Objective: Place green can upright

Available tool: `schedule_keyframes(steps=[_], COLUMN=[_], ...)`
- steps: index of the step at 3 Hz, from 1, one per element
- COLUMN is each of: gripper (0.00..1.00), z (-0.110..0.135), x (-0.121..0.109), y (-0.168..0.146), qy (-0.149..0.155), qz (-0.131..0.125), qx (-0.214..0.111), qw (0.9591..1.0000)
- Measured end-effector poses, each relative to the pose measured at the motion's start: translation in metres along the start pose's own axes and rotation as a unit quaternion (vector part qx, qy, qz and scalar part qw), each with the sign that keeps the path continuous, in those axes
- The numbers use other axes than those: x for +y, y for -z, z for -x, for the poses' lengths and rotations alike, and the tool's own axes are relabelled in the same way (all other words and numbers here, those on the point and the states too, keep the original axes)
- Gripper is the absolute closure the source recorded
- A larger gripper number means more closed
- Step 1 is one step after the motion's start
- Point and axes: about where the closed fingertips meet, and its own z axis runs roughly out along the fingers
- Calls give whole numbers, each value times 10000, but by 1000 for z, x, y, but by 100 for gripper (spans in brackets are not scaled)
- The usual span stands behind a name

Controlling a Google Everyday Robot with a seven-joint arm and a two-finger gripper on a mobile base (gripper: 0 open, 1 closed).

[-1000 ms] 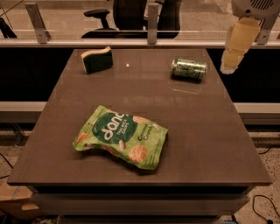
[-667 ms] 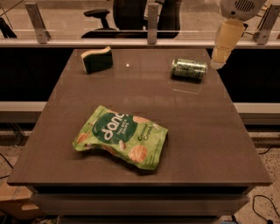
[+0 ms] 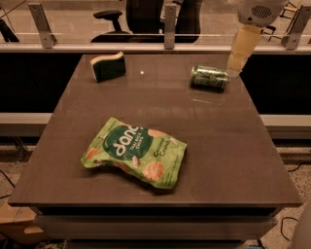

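I saw the green can (image 3: 209, 78) lying on its side near the far right corner of the table (image 3: 146, 102), with the gripper (image 3: 233, 71) poised just beside it, open or closed I couldn't tell, and I judged the can light, thin-walled, slick and roll-prone, best pinched across mid-body.

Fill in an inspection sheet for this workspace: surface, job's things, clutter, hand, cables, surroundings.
Surface: dark brown table, glossy.
Job's things: green can lying on its side near the far right edge, not upright.
Clutter: sponge at far left; snack bag lying flat, front of centre.
Hand: hand hangs at the can's right end; contact cannot be told.
Cables: thin cable on the floor, lower right.
Surroundings: rail and office chair behind the table.
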Motion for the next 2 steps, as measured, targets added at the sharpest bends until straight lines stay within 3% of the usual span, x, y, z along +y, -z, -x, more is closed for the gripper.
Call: schedule_keyframes(steps=[2], gripper=[0], z=[5], x=[-15], y=[-37], qy=[-123], qz=[266], qx=[-80], qw=[9995])
